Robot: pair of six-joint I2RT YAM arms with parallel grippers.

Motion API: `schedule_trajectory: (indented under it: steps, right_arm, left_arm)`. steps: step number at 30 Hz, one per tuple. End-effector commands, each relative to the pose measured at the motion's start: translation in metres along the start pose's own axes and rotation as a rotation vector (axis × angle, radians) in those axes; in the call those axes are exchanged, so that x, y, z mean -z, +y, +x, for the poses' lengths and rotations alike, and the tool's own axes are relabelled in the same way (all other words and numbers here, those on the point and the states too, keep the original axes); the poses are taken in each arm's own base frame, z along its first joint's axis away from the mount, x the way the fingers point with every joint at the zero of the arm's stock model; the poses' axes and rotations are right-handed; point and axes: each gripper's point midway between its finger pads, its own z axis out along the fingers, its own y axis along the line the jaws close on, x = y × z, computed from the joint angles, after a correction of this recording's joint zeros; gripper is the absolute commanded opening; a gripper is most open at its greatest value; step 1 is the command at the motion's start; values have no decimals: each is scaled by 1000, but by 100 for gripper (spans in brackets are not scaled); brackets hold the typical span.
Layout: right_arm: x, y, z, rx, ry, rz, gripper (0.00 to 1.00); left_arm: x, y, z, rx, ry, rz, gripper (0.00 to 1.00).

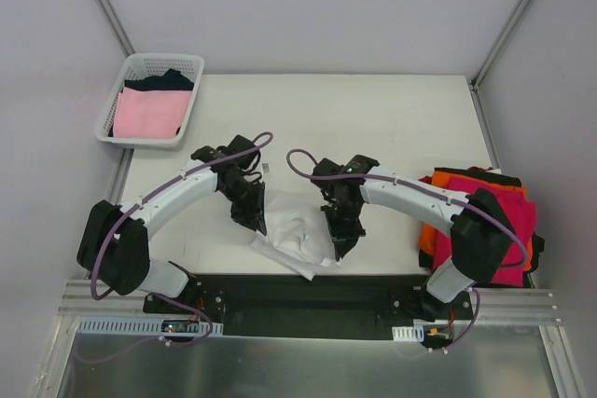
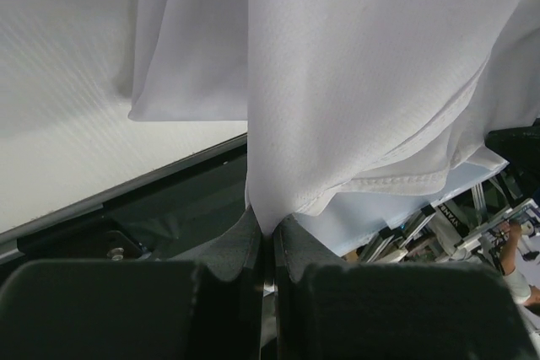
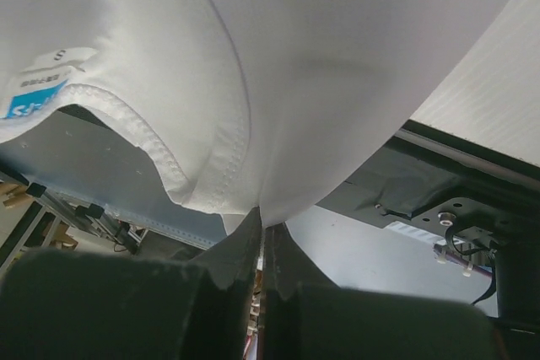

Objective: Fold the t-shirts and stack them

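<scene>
White shirt (image 1: 297, 235) pinched at the table's (image 1: 373, 118) near edge.
Shirt pile (image 1: 504, 207) at the right edge; basket (image 1: 190, 98) with a pink shirt (image 1: 147, 114) at the far-left corner; left gripper (image 1: 258, 224) and right gripper (image 1: 338, 247) each clamp the white cloth.

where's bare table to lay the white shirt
The far half of the table, between the basket and the right edge, is bare. Crowded: near edge, where left gripper and right gripper pinch the white t-shirt, and the shirt stack on the right.
</scene>
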Motion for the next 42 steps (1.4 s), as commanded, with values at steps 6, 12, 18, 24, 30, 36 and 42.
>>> schedule_trajectory:
  steps: [6, 12, 18, 24, 30, 36, 42]
  right_arm:
    - [-30, 21, -1, -48, 5, 79, 2]
    - [-51, 38, -7, -65, 21, 32, 8]
    - [-47, 28, -5, -87, 1, 66, 59]
    - [1, 22, -6, -98, -125, 80, 59]
    - [36, 21, -20, -129, -230, 72, 25]
    - [13, 45, -43, -134, -249, -22, 1]
    - [-18, 50, -58, -174, -264, -43, 1]
  left_arm:
    - [-8, 22, 28, -10, 55, -48, 3]
    - [-22, 28, 24, 5, 60, -54, 4]
    - [-35, 38, 21, 17, 68, -84, 63]
    - [-17, 24, 4, 10, -31, -78, 96]
    - [22, -19, -17, -1, -152, 21, 89]
    - [2, -23, -20, -60, -137, 34, 24]
    - [-25, -11, -18, -92, -90, 30, 0]
